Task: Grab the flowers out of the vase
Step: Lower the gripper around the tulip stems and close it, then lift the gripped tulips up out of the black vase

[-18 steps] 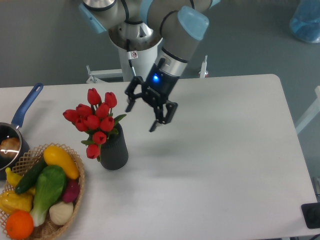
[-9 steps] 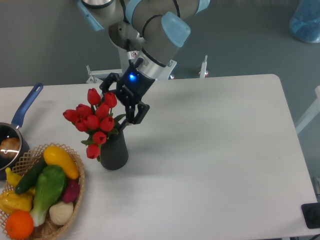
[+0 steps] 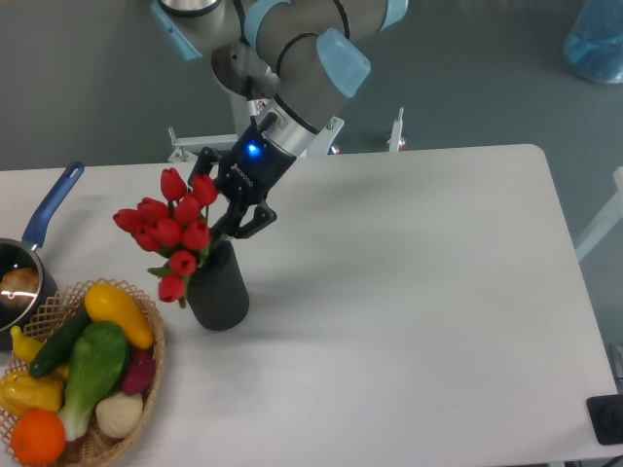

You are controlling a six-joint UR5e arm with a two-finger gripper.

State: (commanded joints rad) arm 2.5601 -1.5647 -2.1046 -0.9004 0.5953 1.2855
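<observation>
Gripper (image 3: 230, 216) reaches into the flowers (image 3: 167, 226); the vase (image 3: 220, 289) seems tilted; grip unclear.

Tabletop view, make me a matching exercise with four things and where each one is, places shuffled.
Things:
1. red tulips
2. saucepan
3. wicker basket
4. gripper

Places:
A. far left edge, blue handle pointing up
B. bottom left corner, filled with vegetables and fruit
C. at the bunch's right side, just above the vase mouth
D. standing in the dark vase

Pairs: 1-D, 2-A, 3-B, 4-C
</observation>
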